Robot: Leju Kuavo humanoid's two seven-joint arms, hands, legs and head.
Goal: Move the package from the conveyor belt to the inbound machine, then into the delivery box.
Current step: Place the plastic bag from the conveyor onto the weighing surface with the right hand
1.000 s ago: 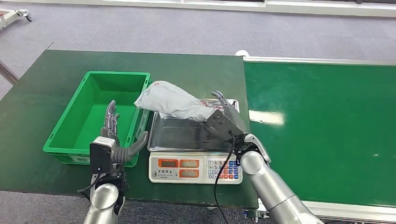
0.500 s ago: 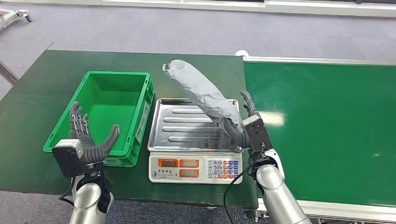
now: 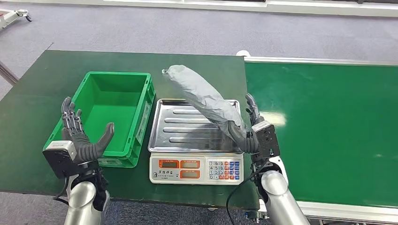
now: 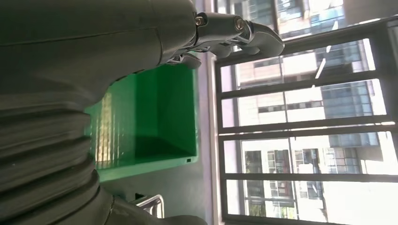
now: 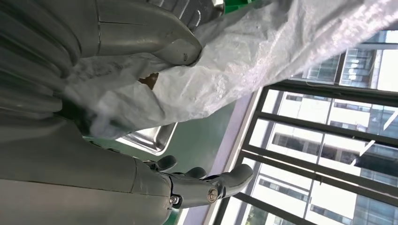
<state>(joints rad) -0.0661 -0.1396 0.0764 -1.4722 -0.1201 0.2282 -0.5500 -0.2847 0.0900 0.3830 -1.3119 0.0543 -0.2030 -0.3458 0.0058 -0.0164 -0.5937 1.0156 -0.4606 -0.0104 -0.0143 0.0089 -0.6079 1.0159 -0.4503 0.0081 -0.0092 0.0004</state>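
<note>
The right hand pinches one end of the grey package, thumb pressed into the wrinkled plastic, so the bag slants up and away over the scale toward the far side of the worktop. In the right wrist view the thumb bears on the package with the steel tray beneath. The package hangs clear of the tray, touching nothing but the hand. The left hand holds nothing, fingers spread and palm turned inward, just at the near edge of the green box. I'd say the belt stage is done and the package is at the weighing stage. What remains is laying it on the scale, then carrying it across to the box, which holds nothing yet, and letting go.
</note>
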